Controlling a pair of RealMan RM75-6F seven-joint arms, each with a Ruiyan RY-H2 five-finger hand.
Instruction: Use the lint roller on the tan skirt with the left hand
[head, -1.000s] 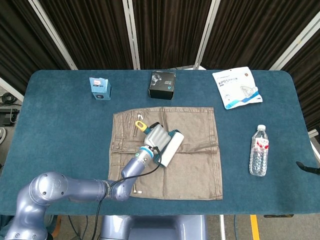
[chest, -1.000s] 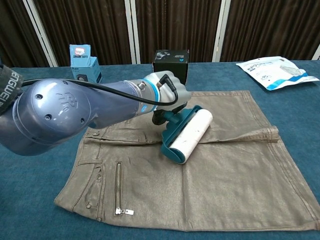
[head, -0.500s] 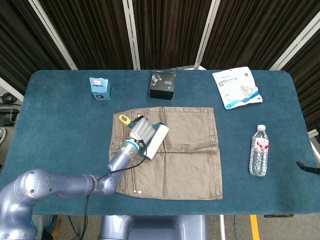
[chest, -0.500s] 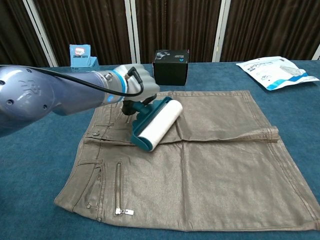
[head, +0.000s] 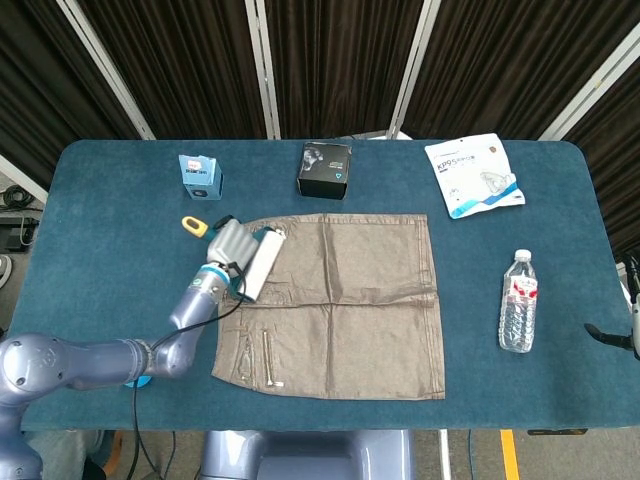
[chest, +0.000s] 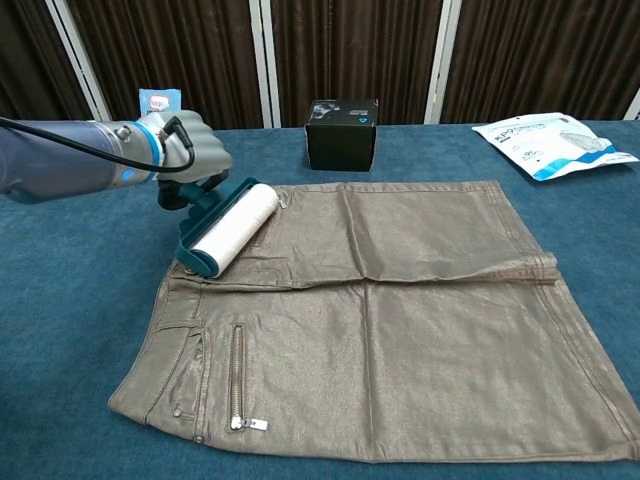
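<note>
Left robot hand (chest: 188, 148) grips lint roller (chest: 232, 229), roller resting on skirt (chest: 400, 320) edge; bottle (head: 517, 300) on bench (head: 120, 230).

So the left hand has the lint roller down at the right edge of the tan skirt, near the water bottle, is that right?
Not quite. The left hand holds the lint roller at the left edge of the tan skirt, the waistband side, far from the water bottle. The head view shows it.
</note>
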